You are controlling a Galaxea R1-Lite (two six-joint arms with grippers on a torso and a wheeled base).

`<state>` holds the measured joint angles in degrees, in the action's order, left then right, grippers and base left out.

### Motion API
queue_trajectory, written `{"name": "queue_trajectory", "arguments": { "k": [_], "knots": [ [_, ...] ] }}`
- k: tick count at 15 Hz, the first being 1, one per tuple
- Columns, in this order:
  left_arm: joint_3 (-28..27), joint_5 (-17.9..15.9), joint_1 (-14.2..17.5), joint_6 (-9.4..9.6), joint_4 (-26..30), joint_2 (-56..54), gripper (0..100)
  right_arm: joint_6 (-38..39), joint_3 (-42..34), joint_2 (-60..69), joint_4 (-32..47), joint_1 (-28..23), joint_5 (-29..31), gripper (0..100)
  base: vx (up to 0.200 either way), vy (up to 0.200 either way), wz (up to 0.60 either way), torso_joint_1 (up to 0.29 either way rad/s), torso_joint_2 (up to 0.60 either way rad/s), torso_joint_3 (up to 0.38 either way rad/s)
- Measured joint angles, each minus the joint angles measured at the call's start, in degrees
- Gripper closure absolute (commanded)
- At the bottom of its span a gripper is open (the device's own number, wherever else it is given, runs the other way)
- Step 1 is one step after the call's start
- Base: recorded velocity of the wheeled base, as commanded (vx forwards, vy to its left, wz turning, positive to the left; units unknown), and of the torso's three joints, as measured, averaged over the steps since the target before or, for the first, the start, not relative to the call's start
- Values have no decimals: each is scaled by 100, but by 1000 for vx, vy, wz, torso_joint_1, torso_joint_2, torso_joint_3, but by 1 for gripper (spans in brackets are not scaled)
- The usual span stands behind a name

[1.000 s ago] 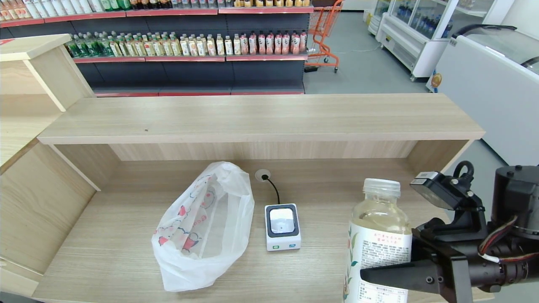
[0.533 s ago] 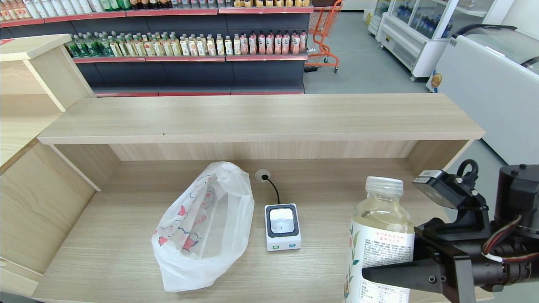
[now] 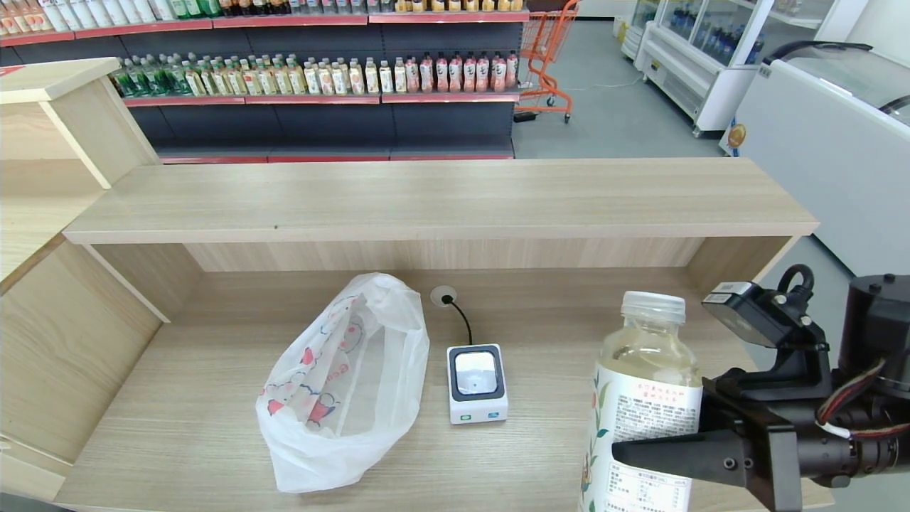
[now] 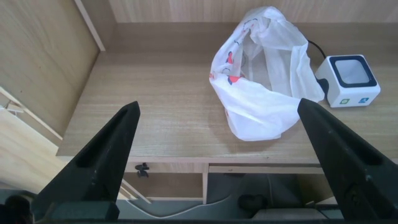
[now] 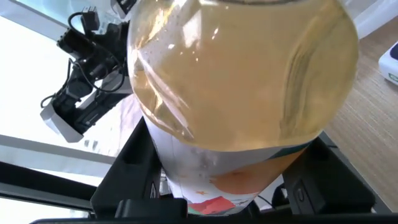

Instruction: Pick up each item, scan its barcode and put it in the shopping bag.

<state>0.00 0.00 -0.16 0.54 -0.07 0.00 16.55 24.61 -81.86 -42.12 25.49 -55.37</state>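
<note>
Probably the biggest risk now is a slip or a turn of the bottle [image 3: 643, 370] inside the grip. It is tall, holds pale liquid, and is held around the label, which looks smooth, so a quick swing toward the scanner [image 3: 477, 382] could let it rotate or slide down. The scan could also fail: the printed side of the label faces the head camera, and I cannot make out where the barcode is, so the bottle may need a turn before the scanner window can read it. The scanner is small, light-looking and attached only by a thin cable, so a low pass could push it. The shopping bag [image 3: 345, 384] lies limp on the counter [image 3: 178, 427], to the left of the scanner, with its mouth partly open. A bottle coming in at a bad angle could catch the thin plastic and drag the bag instead of going inside.

The right claw [image 3: 643, 455] is closed on the bottle, its dark fingers pressing the label on both sides. The bottle is held upright above the near right part of the counter, well apart from the scanner. Its base is cut off, but the bottle is lifted. The left claw [image 4: 217, 106] is spread wide and holds nothing, hanging above the near left edge of the counter, with the bag beyond it
</note>
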Motion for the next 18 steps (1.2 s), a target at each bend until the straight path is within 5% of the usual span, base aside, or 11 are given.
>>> {"name": "queue_trajectory", "arguments": {
  "k": [5,7,10,14,18],
  "knots": [
    [0,0,0,0,0,2,0,-980,0,-505,-1620,-505,1125,100,0,0,0,0,0,0],
    [0,0,0,0,0,0,0,-2432,2,-920,-1924,-835,1150,100,0,0,0,0,0,0],
    [0,0,-5,0,0,0,0,-4151,197,-1803,-2537,-1204,695,100,0,0,0,0,0,0],
    [0,0,0,0,0,0,0,-4858,1003,-3073,-3482,-1232,129,100,0,0,0,0,0,0],
    [0,0,0,0,0,2,0,-5269,1596,-3967,-3627,-1050,-523,100,0,0,0,0,0,0]
  ]
}}
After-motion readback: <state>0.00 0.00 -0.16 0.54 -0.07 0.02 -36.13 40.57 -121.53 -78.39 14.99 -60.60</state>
